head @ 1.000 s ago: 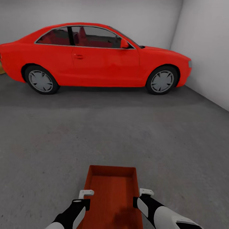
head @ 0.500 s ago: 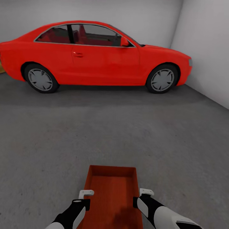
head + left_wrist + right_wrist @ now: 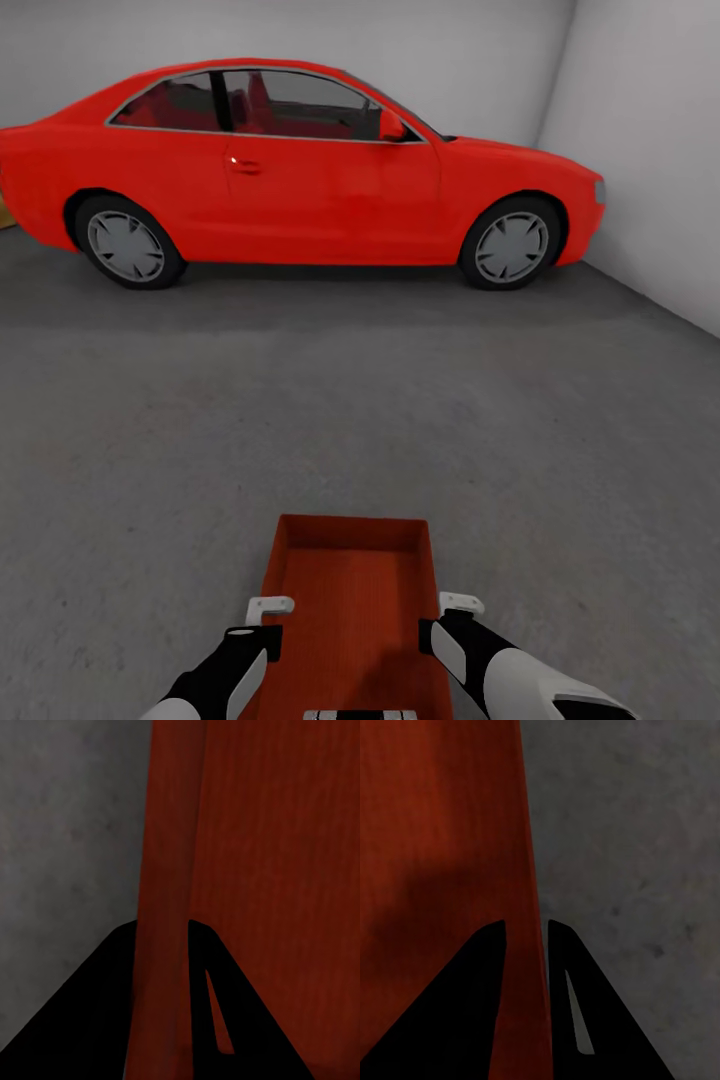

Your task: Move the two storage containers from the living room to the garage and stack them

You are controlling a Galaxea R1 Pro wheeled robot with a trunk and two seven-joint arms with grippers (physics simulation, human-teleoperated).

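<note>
A long, shallow red-orange storage container (image 3: 350, 610) lies lengthwise between my two arms at the bottom of the head view, above the dark-grey concrete floor (image 3: 400, 420) of the garage. My left gripper (image 3: 266, 612) is shut on its left wall (image 3: 169, 870), one finger on each side of it. In the same way my right gripper (image 3: 450, 610) is shut on the right wall (image 3: 529, 907). The container is empty inside.
A big red car (image 3: 290, 170) stands side-on across the back of the garage. White walls (image 3: 650, 150) close the back and the right side. Open concrete lies between the container and the car.
The whole view has shifted slightly: the car sits a little higher and a strip of my own body shows at the bottom edge. Both grips on the container are unchanged.
</note>
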